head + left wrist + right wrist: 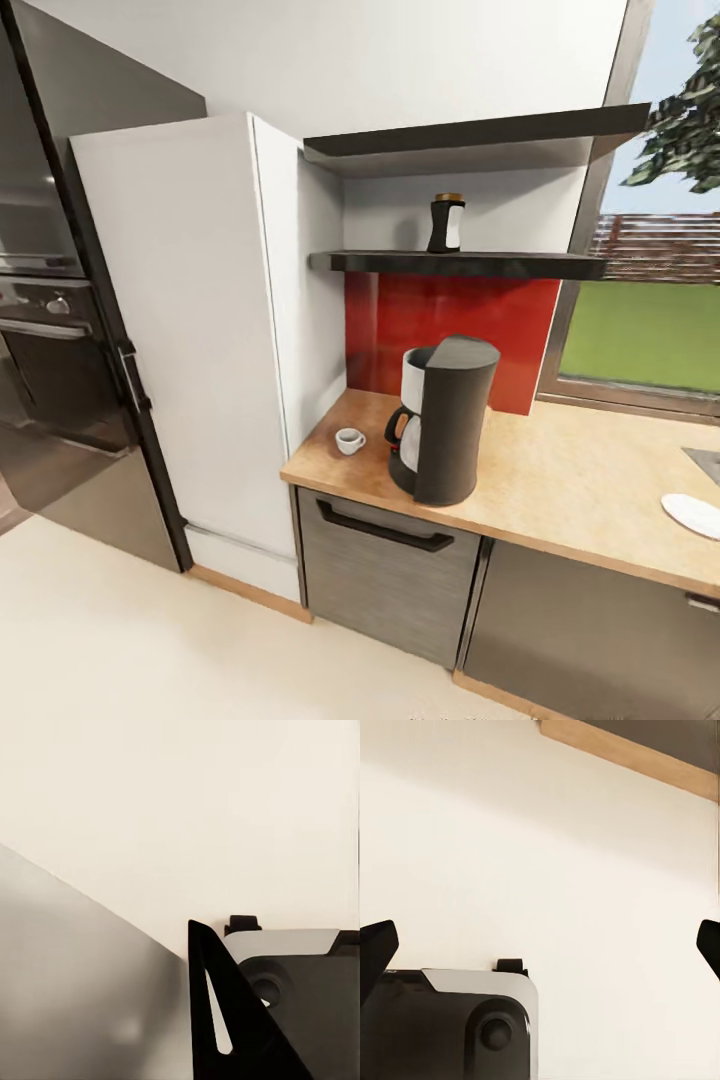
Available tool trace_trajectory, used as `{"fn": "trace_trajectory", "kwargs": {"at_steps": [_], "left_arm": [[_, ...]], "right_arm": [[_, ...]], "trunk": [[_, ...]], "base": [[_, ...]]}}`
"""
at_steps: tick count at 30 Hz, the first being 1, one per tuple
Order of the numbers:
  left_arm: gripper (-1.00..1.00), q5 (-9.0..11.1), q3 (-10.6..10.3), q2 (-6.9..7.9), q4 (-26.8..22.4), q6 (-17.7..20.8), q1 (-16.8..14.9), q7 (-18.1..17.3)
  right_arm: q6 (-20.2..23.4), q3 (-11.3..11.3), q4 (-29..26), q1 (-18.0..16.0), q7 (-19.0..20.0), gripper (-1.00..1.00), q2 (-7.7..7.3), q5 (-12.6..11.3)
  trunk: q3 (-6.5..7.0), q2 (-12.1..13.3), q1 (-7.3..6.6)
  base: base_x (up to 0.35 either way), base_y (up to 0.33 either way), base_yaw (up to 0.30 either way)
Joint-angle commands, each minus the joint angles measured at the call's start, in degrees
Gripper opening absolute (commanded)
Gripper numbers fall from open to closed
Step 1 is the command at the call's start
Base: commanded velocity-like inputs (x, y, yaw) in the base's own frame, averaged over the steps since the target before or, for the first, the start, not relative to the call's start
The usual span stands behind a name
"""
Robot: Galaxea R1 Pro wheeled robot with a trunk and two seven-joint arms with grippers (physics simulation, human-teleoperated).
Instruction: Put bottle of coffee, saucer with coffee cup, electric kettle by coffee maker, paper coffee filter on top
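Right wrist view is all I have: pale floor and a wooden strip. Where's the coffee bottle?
Observer: The bottle stands upright on the lower shelf, above the coffee maker.
Operator: Is the cup out yet?
Observer: Yes, the cup sits on the counter, just left of the coffee maker in the head view, with no saucer under it.
Operator: And the saucer?
Observer: A flat white thing lies on the counter at the head view's right edge; it may be the saucer, but it is cut off.
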Motion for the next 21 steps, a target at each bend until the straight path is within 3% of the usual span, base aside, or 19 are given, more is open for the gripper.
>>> {"fn": "trace_trajectory", "kwargs": {"at_steps": [1, 16, 21], "left_arm": [[-1.0, -0.16, -0.12, 0.0, 0.05, -0.2, -0.01, 0.27], [-1.0, -0.79, -0.57, 0.14, 0.41, 0.41, -0.01, 0.16], [-1.0, -0.86, -0.71, 0.28, 0.63, 0.69, 0.3, 0.13]], "right_arm": [[-0.24, -0.38, 0.09, -0.04, 0.03, 1.0, 0.04, 0.6], [-0.1, -0.39, 0.39, -0.04, 0.07, 1.0, 0.25, 0.6], [-0.05, -0.38, 6.97, -0.04, -0.07, 1.0, -0.01, 0.68]], "trunk": [[-0.02, -0.03, 0.02], [-0.02, -0.03, 0.02], [-0.02, -0.03, 0.02]], "base": [[0.0, 0.0, -0.255], [0.0, 0.0, -0.258], [0.0, 0.0, -0.264]]}}
